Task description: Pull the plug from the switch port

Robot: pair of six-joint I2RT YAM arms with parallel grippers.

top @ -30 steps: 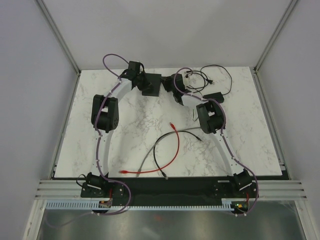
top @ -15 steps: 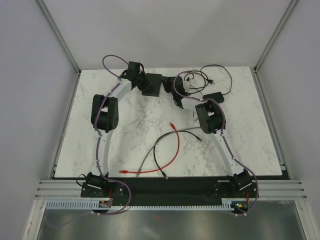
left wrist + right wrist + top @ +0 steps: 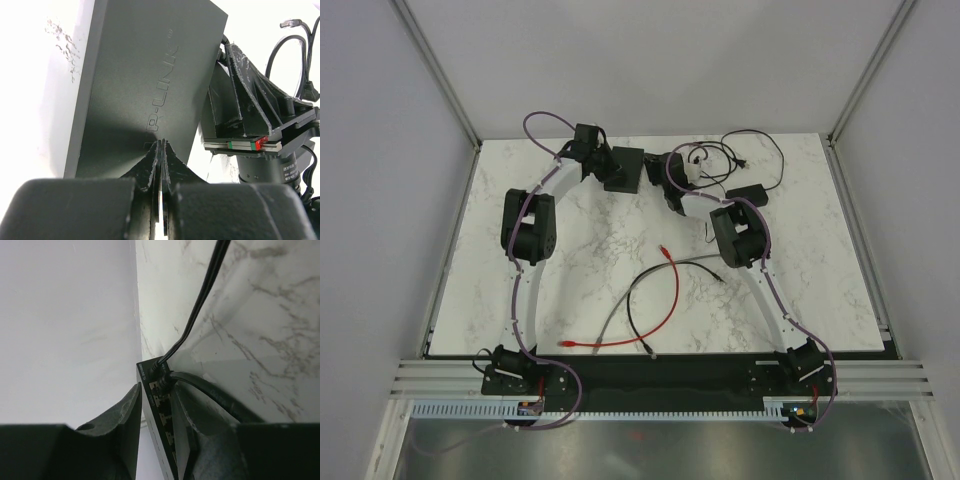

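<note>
The switch (image 3: 624,167) is a flat matte-black box at the back of the table, and it fills the left wrist view (image 3: 145,75). My left gripper (image 3: 604,163) is shut and empty, its tips (image 3: 161,145) resting on the switch's top face. My right gripper (image 3: 666,166) is open at the switch's socket edge (image 3: 162,410), one finger (image 3: 131,405) on each side of it. A thick black cable's plug (image 3: 165,381) sits in the end socket, just beyond my fingertips. A thinner power cord (image 3: 156,365) is plugged in beside it.
A black power-adapter brick (image 3: 748,192) with thin black cords (image 3: 760,145) lies at the back right. Loose red (image 3: 672,290), grey (image 3: 620,305) and black (image 3: 635,320) cables lie mid-table. The back wall stands close behind the switch.
My right wrist has turned slightly at the switch's socket edge. The left gripper and switch have shifted only slightly.
</note>
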